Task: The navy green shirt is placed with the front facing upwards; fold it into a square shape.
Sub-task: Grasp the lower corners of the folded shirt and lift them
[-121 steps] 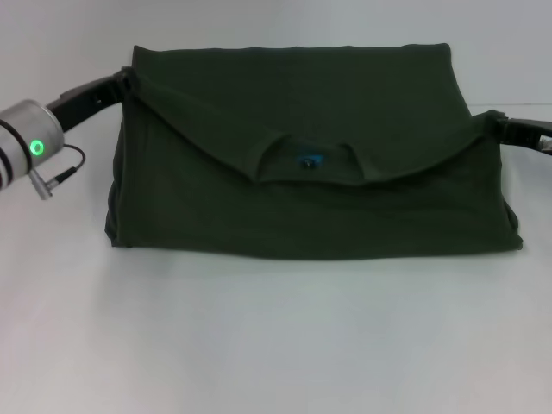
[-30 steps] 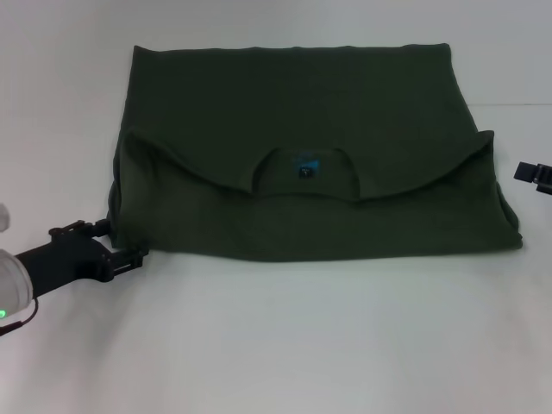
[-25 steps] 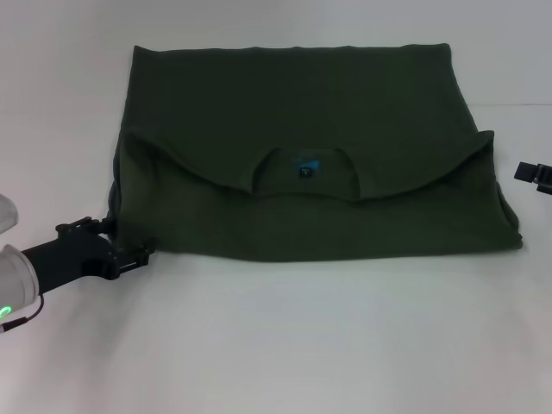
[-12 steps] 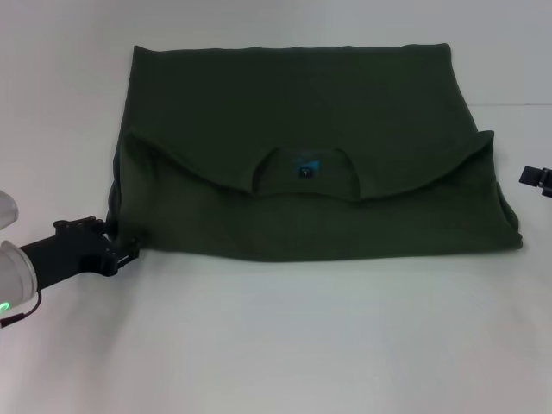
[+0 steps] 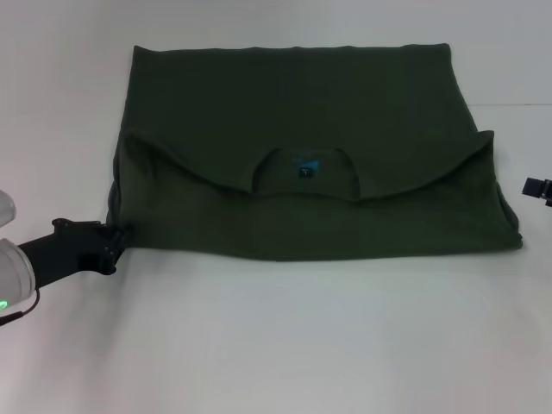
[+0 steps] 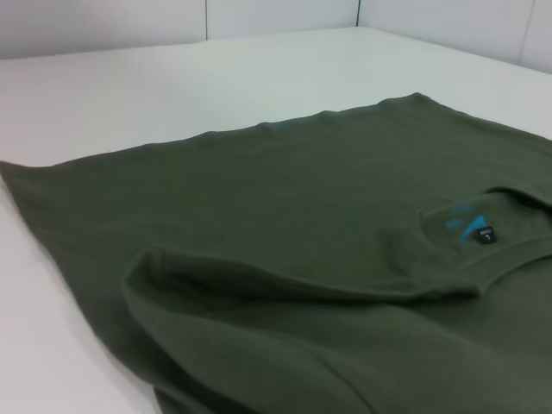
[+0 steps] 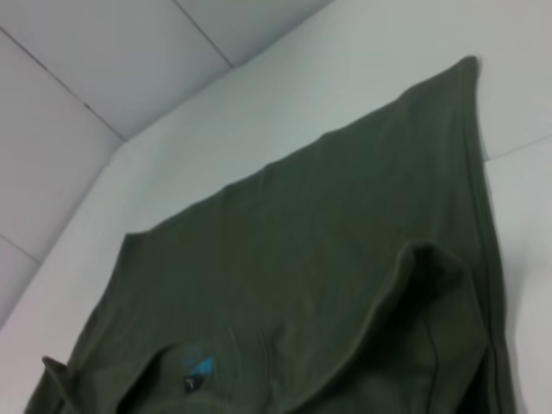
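Observation:
The navy green shirt (image 5: pixel 293 95) lies on the white table as a wide folded rectangle. Its collar end is folded down toward me, and the neck opening with the blue label (image 5: pixel 306 165) faces up at the middle. No chest lettering shows. My left gripper (image 5: pixel 115 244) is low at the shirt's near left corner, nearly shut, its tips touching the cloth edge. My right gripper (image 5: pixel 538 187) is only just in the head view at the far right, a little off the shirt's right edge. The left wrist view shows the shirt (image 6: pixel 302 198) with its label (image 6: pixel 467 226). The right wrist view shows the shirt (image 7: pixel 302 241) too.
The white table (image 5: pixel 285 336) runs bare in front of the shirt and along both its sides. A pale wall (image 7: pixel 78 69) rises behind the table's far edge.
My left arm came from the shirt's far left corner to its near left corner, then drew slightly left. My right gripper let go and slid right, nearly out of view. The folded flap's corners stand up off the cloth.

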You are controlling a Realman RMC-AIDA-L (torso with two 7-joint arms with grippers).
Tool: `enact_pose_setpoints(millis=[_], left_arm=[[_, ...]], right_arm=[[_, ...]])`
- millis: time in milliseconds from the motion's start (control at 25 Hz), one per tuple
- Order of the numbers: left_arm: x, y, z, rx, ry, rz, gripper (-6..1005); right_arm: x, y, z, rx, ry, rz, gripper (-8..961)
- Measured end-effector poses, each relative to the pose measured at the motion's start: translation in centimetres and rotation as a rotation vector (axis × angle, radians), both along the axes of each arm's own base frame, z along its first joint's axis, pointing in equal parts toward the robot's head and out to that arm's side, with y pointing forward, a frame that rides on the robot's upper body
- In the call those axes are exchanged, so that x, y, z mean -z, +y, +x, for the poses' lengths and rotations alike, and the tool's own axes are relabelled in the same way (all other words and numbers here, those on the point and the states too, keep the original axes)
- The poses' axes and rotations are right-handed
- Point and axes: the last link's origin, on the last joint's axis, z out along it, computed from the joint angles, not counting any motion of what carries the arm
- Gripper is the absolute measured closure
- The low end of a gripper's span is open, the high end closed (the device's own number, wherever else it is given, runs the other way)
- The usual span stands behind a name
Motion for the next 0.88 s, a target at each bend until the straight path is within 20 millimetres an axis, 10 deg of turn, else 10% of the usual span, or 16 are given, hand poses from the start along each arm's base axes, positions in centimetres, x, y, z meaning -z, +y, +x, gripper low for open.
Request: enact_pose_setpoints(millis=[240,880], left_arm=[[0.0,-0.1,0.3,0.015,-0.008,-0.011,979],[-0.1,0.0,0.7,0.036,-0.024,-0.023,978]], right_arm=[[0.6,0.9,-0.3,0.010,-0.053,-0.040,206],[3.0,2.9,-1.3,0.055,-0.161,-0.125,213]])
